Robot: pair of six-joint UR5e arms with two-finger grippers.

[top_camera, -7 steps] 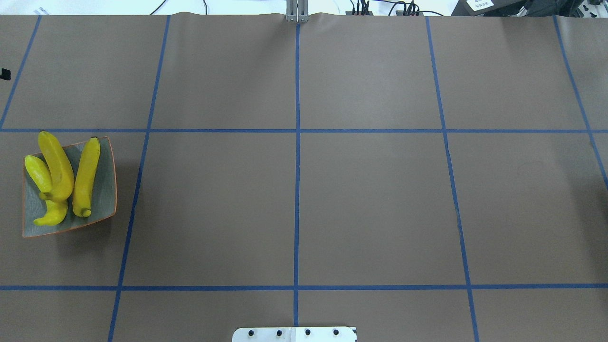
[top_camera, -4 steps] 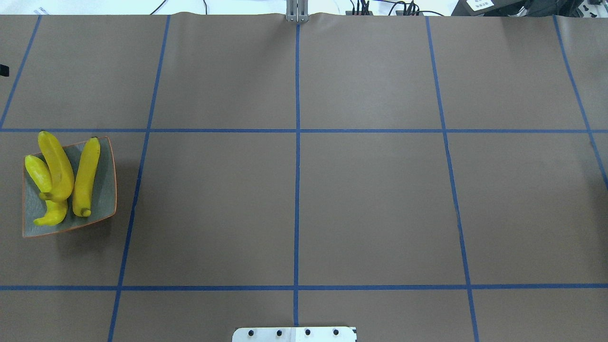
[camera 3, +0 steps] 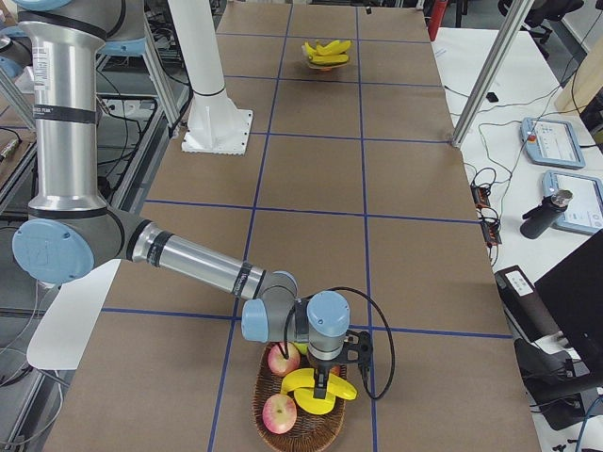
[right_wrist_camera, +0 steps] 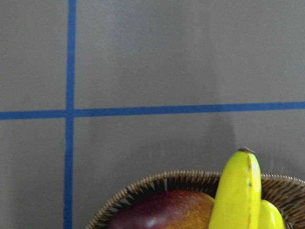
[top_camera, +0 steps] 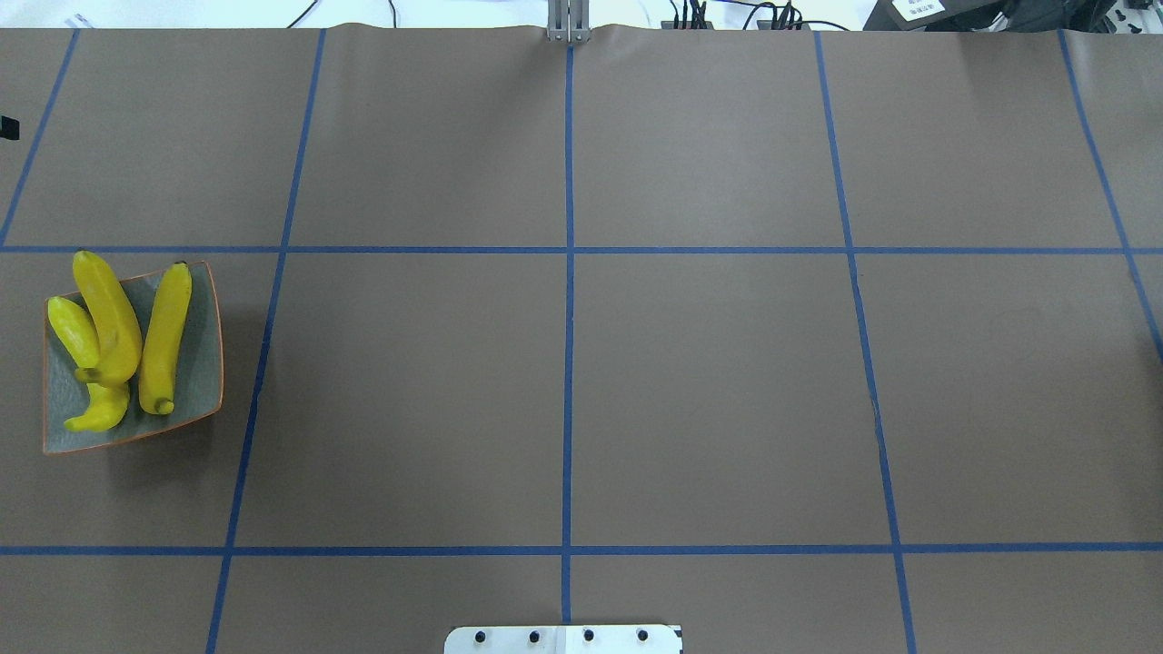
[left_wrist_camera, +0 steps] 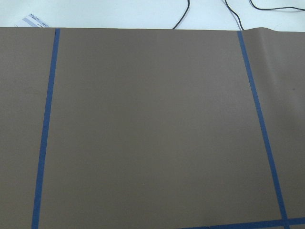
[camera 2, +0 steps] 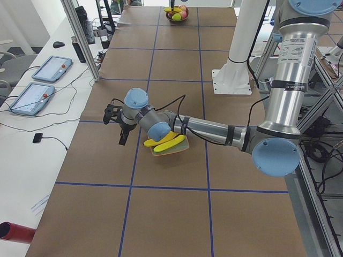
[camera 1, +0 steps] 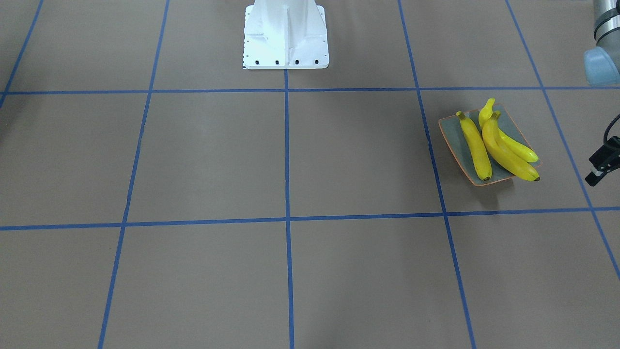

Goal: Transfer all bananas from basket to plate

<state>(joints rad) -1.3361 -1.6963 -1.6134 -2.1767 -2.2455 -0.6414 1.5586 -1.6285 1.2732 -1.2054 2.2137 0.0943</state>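
Observation:
Three yellow bananas (top_camera: 166,336) lie on the grey-green, orange-rimmed plate (top_camera: 195,400) at the table's left side, also seen in the front view as bananas (camera 1: 477,150) on the plate (camera 1: 453,131). A fourth banana (camera 3: 318,386) rests in the wicker basket (camera 3: 268,428) at the table's right end; its tip (right_wrist_camera: 238,186) shows at the lower right of the right wrist view. My right gripper (camera 3: 328,369) hangs right over that banana; it is wide open; I cannot tell whether it is starting to close. My left gripper (camera 1: 600,167) hovers beyond the plate's outer side, cut off by the frame edge.
Two red-yellow apples (camera 3: 281,360) share the basket with the banana. The white robot base (camera 1: 286,36) stands at mid-table. Blue tape lines grid the brown table cover. Tablets (camera 2: 51,68) and cables lie on the white bench beside the table.
At the overhead view's left edge, the dark bit of my left gripper has crept slightly farther from the robot. The plate and its bananas have not moved.

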